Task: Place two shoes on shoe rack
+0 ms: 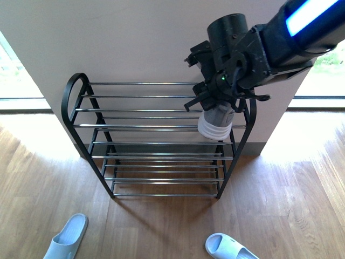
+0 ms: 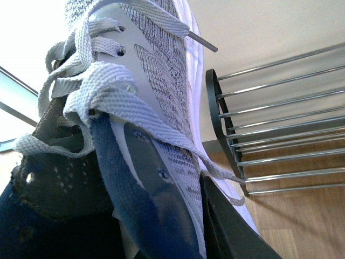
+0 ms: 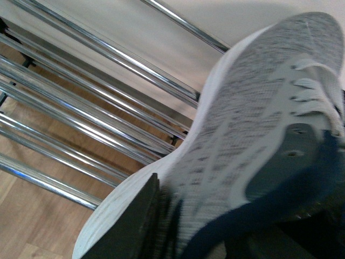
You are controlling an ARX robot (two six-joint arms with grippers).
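The black shoe rack (image 1: 140, 126) with silver rods stands against the wall. My right gripper (image 1: 215, 105) is partly open around a grey knit shoe (image 1: 217, 123) with a white sole, which hangs over the right end of the rack's upper tiers. In the right wrist view that shoe (image 3: 253, 124) fills the frame between the right gripper's (image 3: 215, 226) jaws, close above the rods (image 3: 97, 81). My left gripper (image 2: 161, 216) is shut on the second grey laced shoe (image 2: 156, 91), off the rack's (image 2: 280, 97) end. The left arm is outside the front view.
Two pale slippers lie on the wooden floor in front of the rack, one at the left (image 1: 67, 236) and one at the right (image 1: 229, 248). A beige wall (image 1: 135, 38) backs the rack, with bright windows on both sides.
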